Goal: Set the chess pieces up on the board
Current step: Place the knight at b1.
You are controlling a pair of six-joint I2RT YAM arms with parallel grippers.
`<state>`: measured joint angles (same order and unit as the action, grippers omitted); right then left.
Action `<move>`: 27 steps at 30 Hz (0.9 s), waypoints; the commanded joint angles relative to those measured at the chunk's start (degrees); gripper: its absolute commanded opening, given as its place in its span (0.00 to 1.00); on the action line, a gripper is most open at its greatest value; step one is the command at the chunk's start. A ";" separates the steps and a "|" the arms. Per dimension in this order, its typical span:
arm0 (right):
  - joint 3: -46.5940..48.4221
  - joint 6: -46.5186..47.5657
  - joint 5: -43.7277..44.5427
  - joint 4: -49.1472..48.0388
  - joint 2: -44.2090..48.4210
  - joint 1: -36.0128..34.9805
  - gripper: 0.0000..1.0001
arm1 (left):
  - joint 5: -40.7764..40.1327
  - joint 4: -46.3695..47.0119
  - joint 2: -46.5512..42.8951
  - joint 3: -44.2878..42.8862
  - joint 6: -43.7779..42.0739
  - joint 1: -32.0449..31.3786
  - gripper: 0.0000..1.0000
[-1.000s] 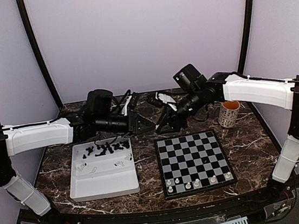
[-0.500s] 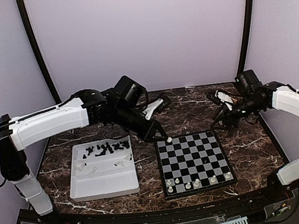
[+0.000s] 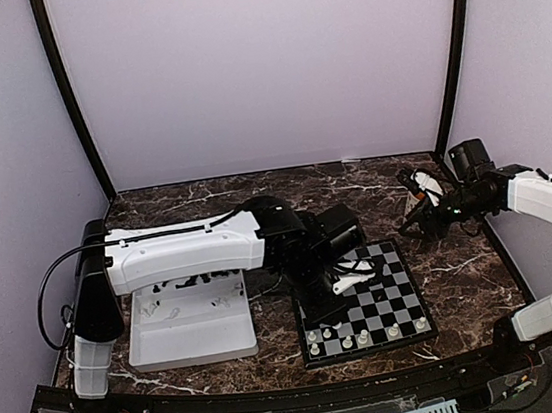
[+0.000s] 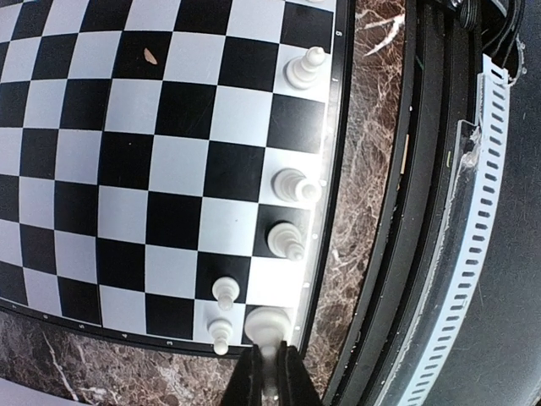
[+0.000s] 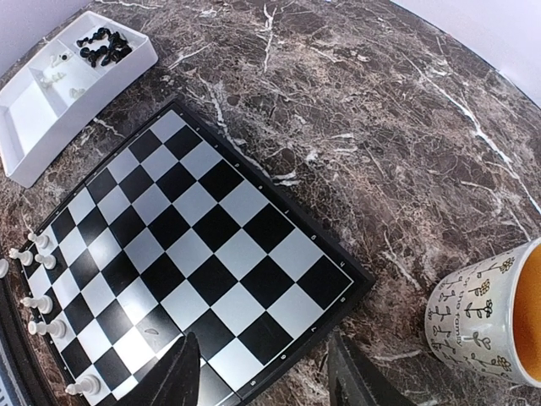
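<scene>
Top external: the left arm (image 3: 181,253) has swung from behind the tray (image 3: 192,343) to the board (image 3: 393,298), at its 7 o'clock corner. The right gripper (image 3: 417,219) has withdrawn to 3 o'clock. Placement looks imminent.

Left wrist: the left gripper (image 4: 267,376) is clamped on a white chess piece (image 4: 269,323), which sits at its 12 o'clock over the corner square.

Right wrist: jaws apart, empty.

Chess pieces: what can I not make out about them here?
1. Top view: the left arm hides the back left part of the board and any pieces there.
2. Left wrist view: the left gripper half hides the white piece it holds; kind unclear.
3. Right wrist view: black pieces in the tray are too small to name.
</scene>
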<state>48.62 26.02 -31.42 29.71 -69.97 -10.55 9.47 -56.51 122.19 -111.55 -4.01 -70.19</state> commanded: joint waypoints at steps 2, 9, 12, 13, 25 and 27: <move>-0.11 0.07 -0.09 -1.89 -0.60 0.18 0.53 | -2.09 -6.83 1.86 -3.80 -3.42 -1.41 0.00; -0.28 0.39 -0.66 -1.66 -0.74 0.17 0.54 | -1.24 -8.81 5.68 -5.41 -3.11 -3.11 0.00; -0.15 0.48 -0.91 -1.61 -1.01 0.17 0.54 | -0.53 -8.86 6.43 -5.51 -2.95 -3.27 0.00; -0.11 0.44 -1.04 -1.47 -1.11 0.17 0.54 | -0.52 -8.91 6.59 -5.52 -2.89 -3.28 0.00; -0.11 0.60 -1.53 -1.39 -1.18 0.17 0.55 | -2.63 -9.05 9.48 -6.02 -2.03 -3.55 0.03; -0.11 0.68 -1.62 -1.33 -1.37 0.17 0.55 | -3.02 -9.02 10.04 -6.46 -1.83 -3.55 0.03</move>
<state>48.62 26.28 -31.99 29.47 -70.96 -10.55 7.53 -63.59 131.33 -116.25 -6.20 -73.41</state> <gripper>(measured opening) 0.550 0.067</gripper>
